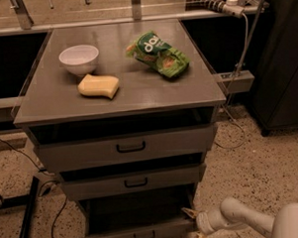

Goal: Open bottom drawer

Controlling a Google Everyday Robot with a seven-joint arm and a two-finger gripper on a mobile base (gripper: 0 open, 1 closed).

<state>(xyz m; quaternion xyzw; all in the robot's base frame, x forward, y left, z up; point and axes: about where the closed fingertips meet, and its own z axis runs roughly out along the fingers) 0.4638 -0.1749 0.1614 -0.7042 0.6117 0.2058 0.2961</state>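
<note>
The grey cabinet has three drawer fronts. The bottom drawer (pixel 136 235) is the lowest and narrowest, with a small black bar handle (pixel 143 237). It stands pulled out, showing its dark grey inside (pixel 138 211). My gripper (pixel 192 224) is at the drawer's right front corner, at the end of the white arm (pixel 242 218) that comes in from the lower right. The gripper touches or nearly touches that corner. The top drawer (pixel 125 148) and the middle drawer (pixel 134 181) also stand a little out.
On the cabinet top (pixel 54 103) lie a white bowl (pixel 79 59), a yellow sponge (pixel 98 86) and a green chip bag (pixel 158 54). Cables and a black bar (pixel 28 210) lie on the speckled floor at left. A dark cabinet (pixel 280 60) stands at right.
</note>
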